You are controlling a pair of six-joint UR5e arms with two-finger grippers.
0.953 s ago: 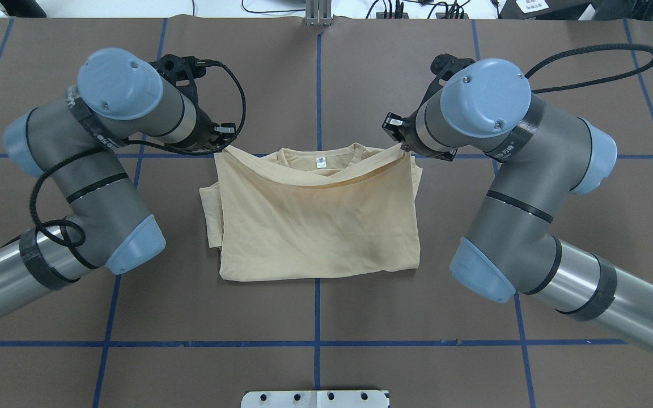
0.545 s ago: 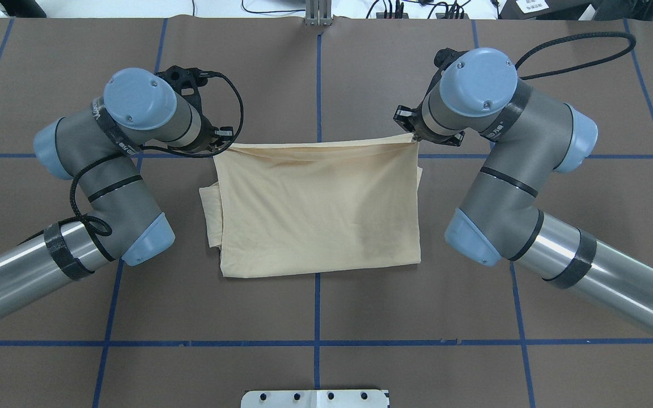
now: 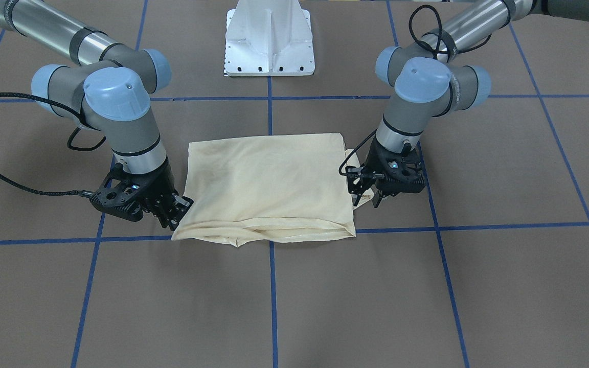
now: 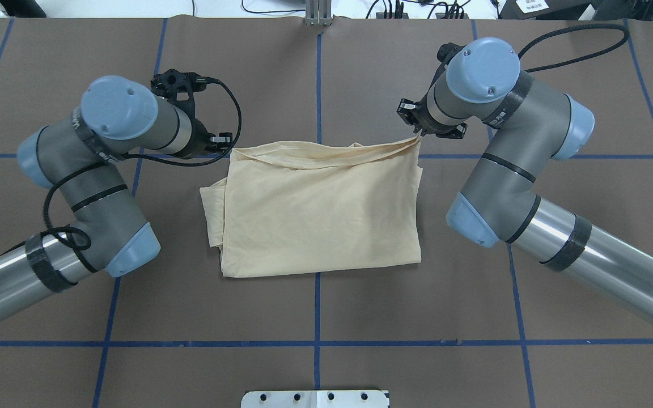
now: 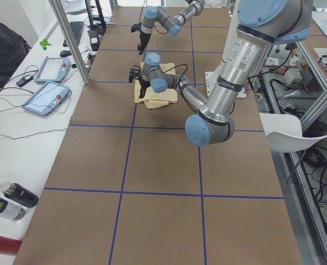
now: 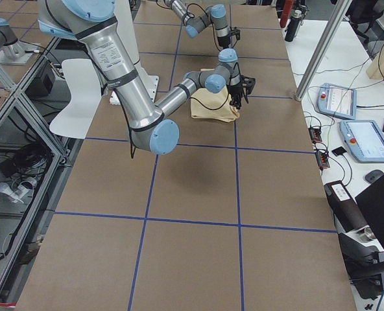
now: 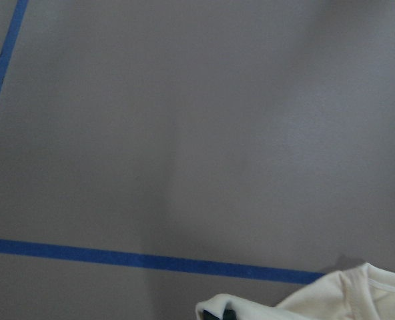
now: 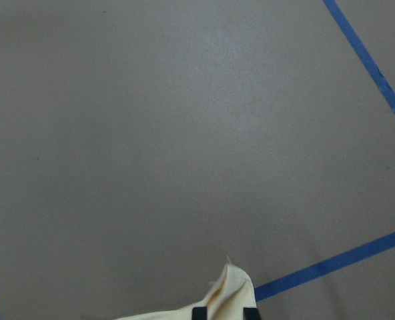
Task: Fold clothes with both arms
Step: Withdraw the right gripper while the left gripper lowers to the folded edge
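On the counter [image 4: 315,73], at the crossing of the blue tape lines [image 4: 317,85]:

Item 1. T-shirt [image 4: 321,215], pale cream-yellow thin knit. It is folded to a rough rectangle and lies flat at mid-counter, plain side up. Its far edge runs along the cross line of tape, where the top layer sags and a lower layer shows beneath it. A folded sleeve [image 4: 210,215] sticks out past the edge on the robot's left.

Item 2. Right arm [image 4: 502,187], grey tube with light blue caps. Its right hand [image 3: 173,217] is at the shirt's far right corner. In the right wrist view the cloth rises to a point between two black fingertips [image 8: 199,315]. The hand is letting go of that corner, which is drawn out toward it.

Item 3. Left arm [image 4: 100,170], same make. Its left hand [image 3: 366,198] is just beside the shirt's far left corner. Cream cloth shows between its fingers in the front view. In the left wrist view the cloth lies around a dark tip [image 7: 228,314]. Whether this hand grips the cloth or stands spread, I cannot tell.

Item 4. White pedestal base [image 3: 270,41], on the counter's robot side, well apart from the shirt.

Item 5. Two control tablets [image 5: 45,98] and dark bottles [image 5: 17,194], on a white side bench along the counter's far edge.
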